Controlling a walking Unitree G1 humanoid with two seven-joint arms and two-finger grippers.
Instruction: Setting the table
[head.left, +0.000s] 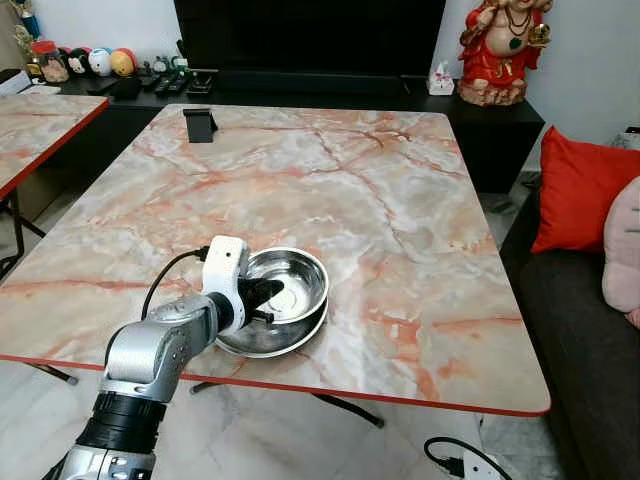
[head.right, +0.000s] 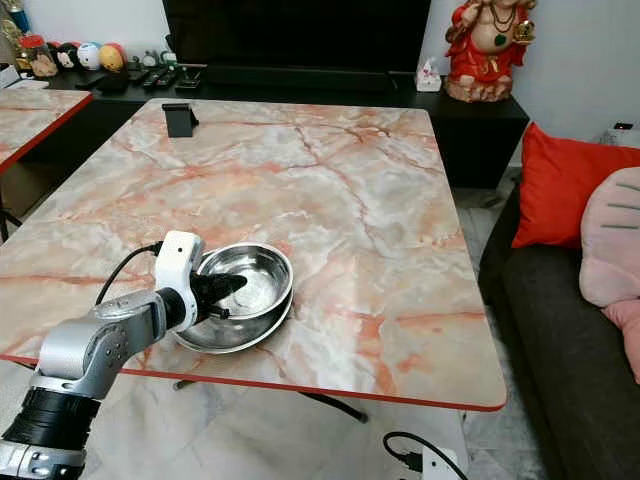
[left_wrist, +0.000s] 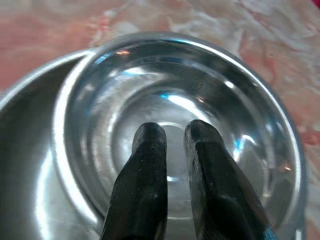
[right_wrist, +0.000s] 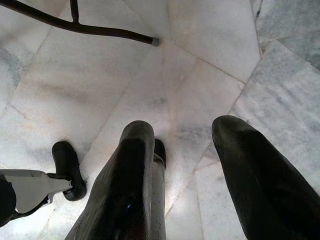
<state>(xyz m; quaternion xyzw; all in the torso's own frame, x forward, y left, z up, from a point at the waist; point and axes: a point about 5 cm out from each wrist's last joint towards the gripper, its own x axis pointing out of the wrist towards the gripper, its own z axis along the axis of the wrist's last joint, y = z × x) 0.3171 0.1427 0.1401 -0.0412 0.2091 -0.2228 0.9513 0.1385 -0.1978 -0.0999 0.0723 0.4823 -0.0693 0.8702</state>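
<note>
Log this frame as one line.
left gripper: nearly shut, inside steel bowl | bowl nested in second bowl, near table edge | right gripper: open, idle over floor

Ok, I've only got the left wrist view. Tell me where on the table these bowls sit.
Observer: The bowls sit by the table's near edge, about midway along it.
Operator: Give me whatever else is on it.
Observer: A black stand, at the far edge.
Operator: Report the right gripper.
Observer: The right gripper hangs open over the floor.
</note>
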